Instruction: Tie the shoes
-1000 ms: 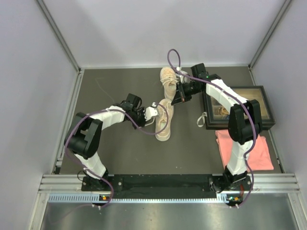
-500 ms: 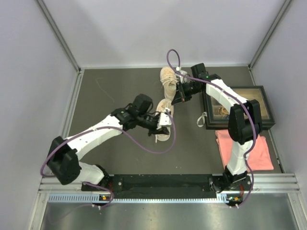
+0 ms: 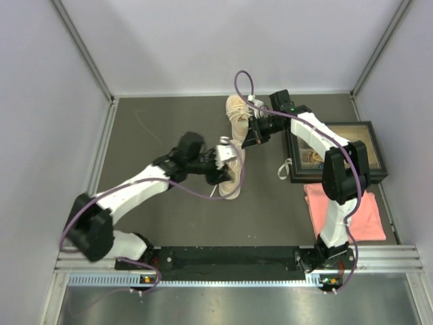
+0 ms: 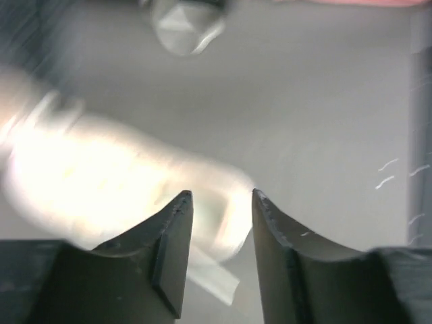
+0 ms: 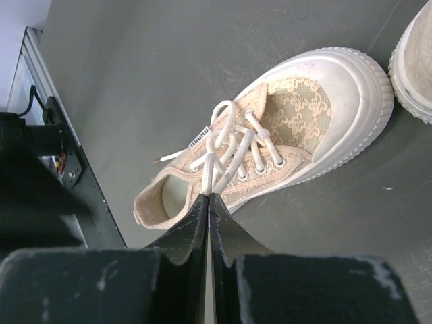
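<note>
Two beige shoes with white laces lie mid-table: a far shoe (image 3: 237, 110) and a near shoe (image 3: 233, 172). My right gripper (image 3: 252, 139) stands between them. In the right wrist view it (image 5: 209, 197) is shut on a white lace loop (image 5: 214, 165) of the near shoe (image 5: 297, 115); the far shoe's toe (image 5: 415, 61) shows at the right edge. My left gripper (image 3: 224, 151) is over the near shoe's lower end. The left wrist view is blurred: its jaws (image 4: 221, 196) are open over the pale shoe (image 4: 101, 182), with a white lace end (image 4: 212, 277) between them, not gripped.
A dark picture frame (image 3: 365, 135) lies at the right with a pink cloth (image 3: 345, 210) in front of it. A white loop (image 3: 284, 168) lies by the frame's left edge. Grey walls enclose the dark mat; a metal rail (image 3: 237, 261) runs along the near edge.
My left arm has unfolded and its gripper has swung forward over the near shoe, then back a little. My right arm has kept still, shut on the lace.
</note>
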Available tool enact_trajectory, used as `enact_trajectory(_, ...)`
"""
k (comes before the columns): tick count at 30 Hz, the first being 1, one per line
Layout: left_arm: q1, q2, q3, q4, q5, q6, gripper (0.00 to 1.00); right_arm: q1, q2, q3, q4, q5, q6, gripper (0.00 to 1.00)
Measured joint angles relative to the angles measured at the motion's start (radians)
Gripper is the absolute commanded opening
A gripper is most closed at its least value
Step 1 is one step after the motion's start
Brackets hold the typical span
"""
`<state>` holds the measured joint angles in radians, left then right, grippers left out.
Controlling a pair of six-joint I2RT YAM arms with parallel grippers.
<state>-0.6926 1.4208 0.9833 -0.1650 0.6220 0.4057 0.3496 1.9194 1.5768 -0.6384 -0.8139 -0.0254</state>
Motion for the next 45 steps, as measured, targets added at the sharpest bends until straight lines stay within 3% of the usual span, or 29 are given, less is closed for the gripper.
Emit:
enact_trajectory(3, 0.098, -0.167, -0.140, -0.031, -0.105, 0.032, 0.53, 0.000, -0.005, -0.018, 0.000, -0.001, -0.002, 0.00)
enact_trajectory(6, 0.092, -0.248, -0.235, -0.086, -0.182, 0.087, 0.54, 0.000, -0.008, -0.038, 0.002, 0.000, -0.003, 0.00)
enact_trajectory(16, 0.014, -0.026, -0.204, -0.203, -0.369, 0.031, 0.56, 0.000, -0.008, -0.047, 0.002, 0.000, -0.008, 0.00)
enact_trajectory(23, -0.014, 0.051, -0.148, -0.187, -0.455, -0.055, 0.48, 0.000, -0.008, -0.047, 0.002, 0.000, -0.009, 0.00)
enact_trajectory(32, -0.018, 0.165, -0.114, -0.149, -0.500, -0.132, 0.46, 0.000, -0.008, -0.047, 0.002, 0.000, -0.008, 0.00)
enact_trajectory(39, -0.020, 0.192, -0.117, -0.112, -0.510, -0.139, 0.33, 0.000, -0.008, -0.047, 0.003, 0.000, -0.008, 0.00)
enact_trajectory(45, -0.023, 0.194, -0.121, -0.106, -0.506, -0.118, 0.04, 0.000, -0.008, -0.047, 0.002, 0.001, -0.008, 0.00)
